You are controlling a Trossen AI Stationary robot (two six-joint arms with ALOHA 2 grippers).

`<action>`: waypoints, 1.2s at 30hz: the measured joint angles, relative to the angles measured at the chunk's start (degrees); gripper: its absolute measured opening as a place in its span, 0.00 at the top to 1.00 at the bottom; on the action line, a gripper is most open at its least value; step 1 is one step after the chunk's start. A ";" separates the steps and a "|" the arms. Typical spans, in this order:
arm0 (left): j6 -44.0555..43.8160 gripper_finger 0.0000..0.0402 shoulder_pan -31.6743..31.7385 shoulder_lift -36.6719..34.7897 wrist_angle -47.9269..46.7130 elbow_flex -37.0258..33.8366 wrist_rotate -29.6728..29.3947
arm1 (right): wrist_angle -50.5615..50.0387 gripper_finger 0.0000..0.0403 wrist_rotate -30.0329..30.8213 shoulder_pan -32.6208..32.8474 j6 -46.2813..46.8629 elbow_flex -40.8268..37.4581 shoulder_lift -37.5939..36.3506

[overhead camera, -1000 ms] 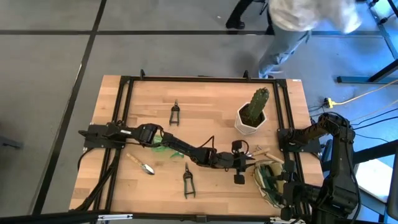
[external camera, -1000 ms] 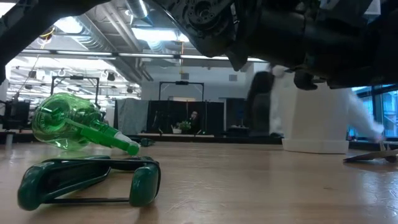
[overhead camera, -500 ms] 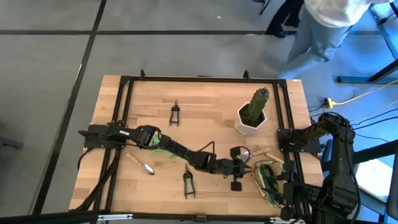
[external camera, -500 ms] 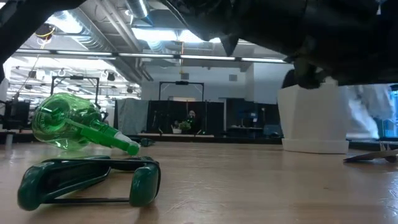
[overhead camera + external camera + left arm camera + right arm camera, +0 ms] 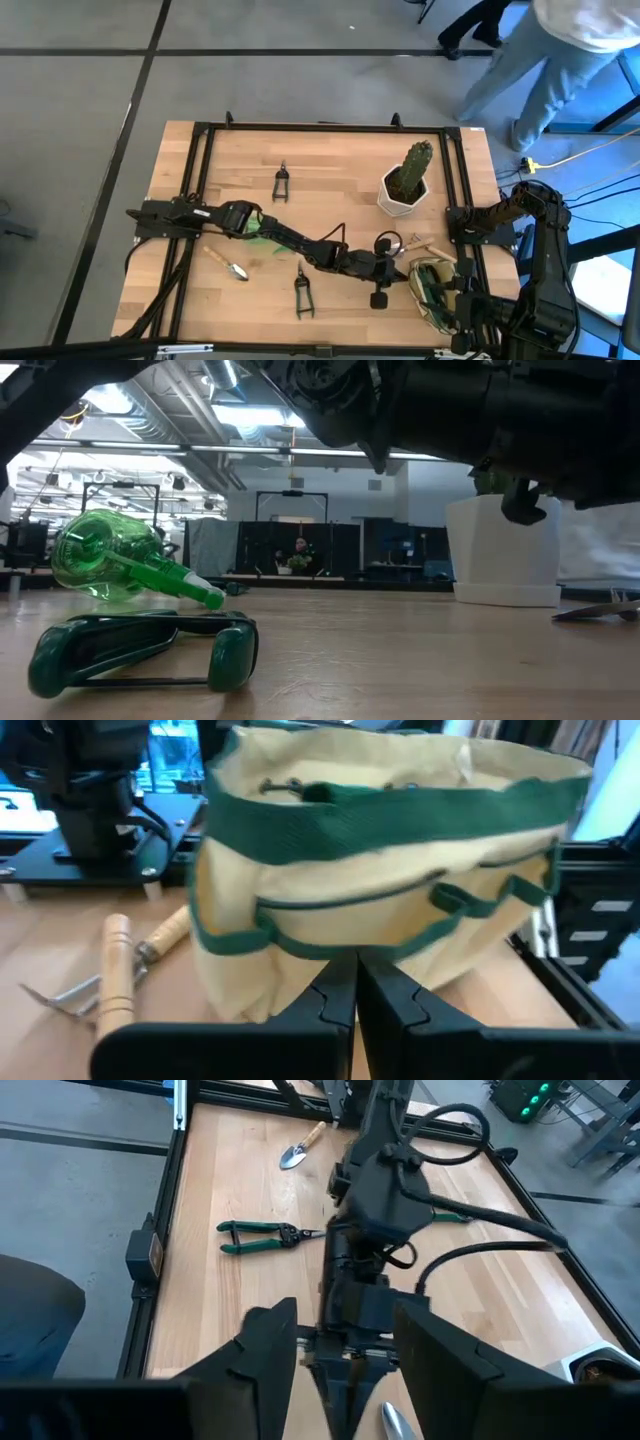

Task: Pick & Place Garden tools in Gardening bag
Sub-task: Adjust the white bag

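Gardening bag (image 5: 432,290) sits at the table's near right corner, its green-trimmed side facing the left gripper (image 5: 352,982), whose jaws are pressed together and empty just in front of it. A wooden-handled trowel (image 5: 118,970) lies beside the bag. Green-handled shears (image 5: 302,293) lie by the near edge, another trowel (image 5: 228,266) nearer the left edge, other green-handled shears (image 5: 281,183) toward the far edge. The right gripper (image 5: 340,1355) waits by the bag, jaws apart, holding nothing.
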 joint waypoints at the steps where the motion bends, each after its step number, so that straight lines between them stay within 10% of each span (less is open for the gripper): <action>1: 0.01 1.00 0.19 0.00 0.33 0.00 0.00 | 0.06 0.59 -0.02 0.00 0.00 0.00 0.00; 36: 0.03 1.00 4.18 0.35 4.65 1.76 6.40 | -1.70 0.58 0.32 0.00 -0.44 0.00 0.00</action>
